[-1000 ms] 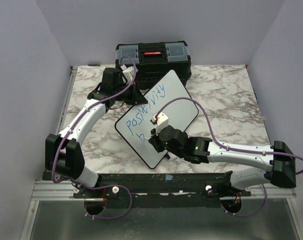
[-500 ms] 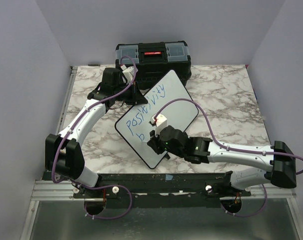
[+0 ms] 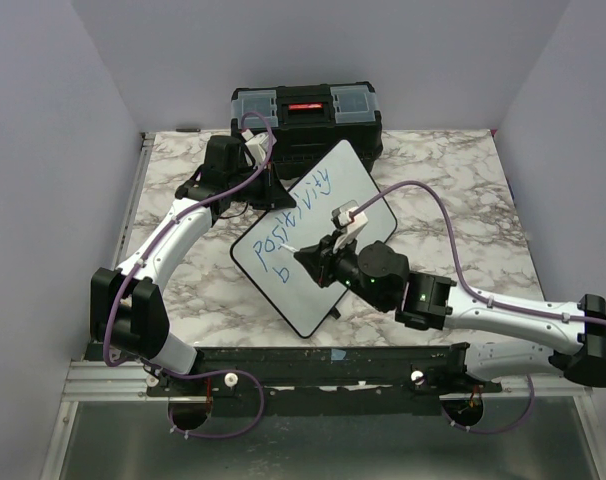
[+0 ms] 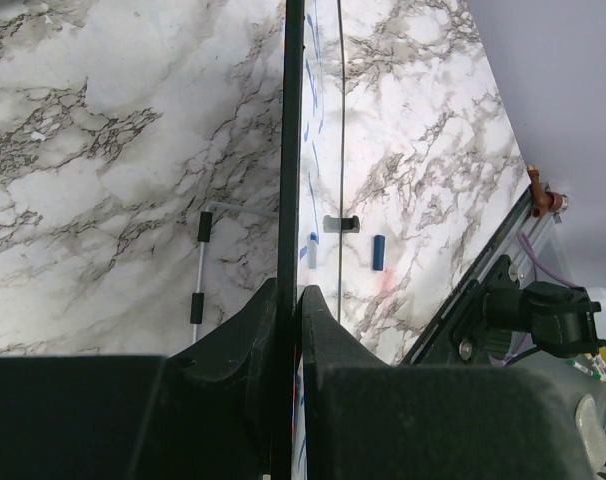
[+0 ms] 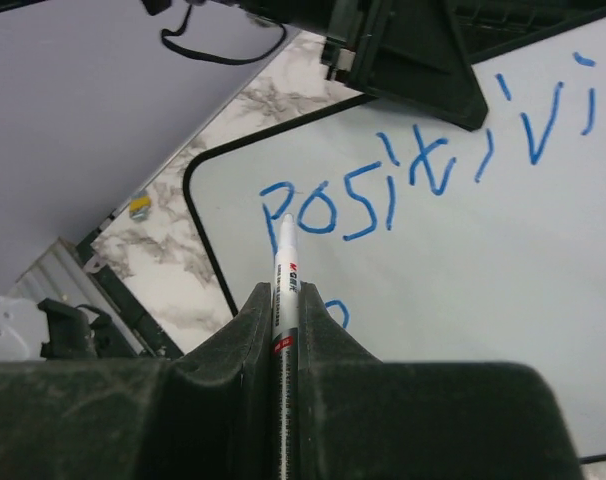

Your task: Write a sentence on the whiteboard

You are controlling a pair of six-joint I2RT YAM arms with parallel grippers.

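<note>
The whiteboard [image 3: 358,200] stands tilted on the marble table. The sentence [image 3: 298,208] on it reads "positivity" in blue, with a single "b" [image 3: 279,272] below. My left gripper [image 3: 266,192] is shut on the board's upper left edge. In the left wrist view the black frame [image 4: 293,150] runs edge-on between the fingers [image 4: 251,330]. My right gripper [image 3: 315,255] is shut on a white marker [image 3: 293,249] that points left over the board. In the right wrist view the marker [image 5: 286,265] has its tip by the "P" of the sentence [image 5: 413,170], and the whiteboard [image 5: 483,300] fills the right side of the view.
A black toolbox [image 3: 305,115] sits right behind the board at the table's far edge. Grey walls close in on the left, right and back. A small blue cap [image 4: 378,252] lies on the marble table [image 3: 453,190] beside the board. A metal rail [image 3: 313,385] runs along the near edge.
My right arm has risen and turned, so the marker now points left across the board instead of down near the "b". The left gripper and the board have not moved.
</note>
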